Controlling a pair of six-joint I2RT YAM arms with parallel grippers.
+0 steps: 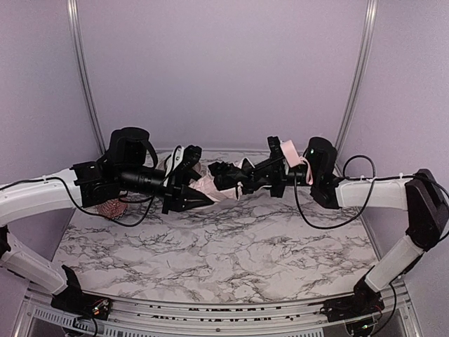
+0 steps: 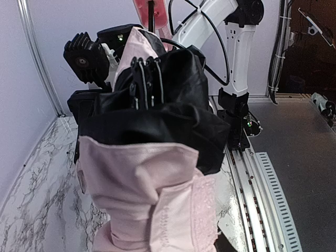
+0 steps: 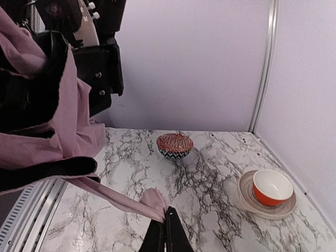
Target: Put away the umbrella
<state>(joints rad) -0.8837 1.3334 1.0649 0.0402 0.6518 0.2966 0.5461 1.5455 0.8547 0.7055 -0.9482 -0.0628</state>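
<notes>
Pink umbrella (image 1: pixel 210 188) aloft; left gripper (image 1: pixel 184 195) and right gripper (image 3: pixel 167 215) each hold it.

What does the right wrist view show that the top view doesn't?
Only the right wrist view: an orange cup on a saucer, and the right tool shut on a pink strip of the umbrella. Only the top view: the left arm and right arm whole, holding the umbrella in the air between them. Both: the pink fabric and the marble table.
</notes>
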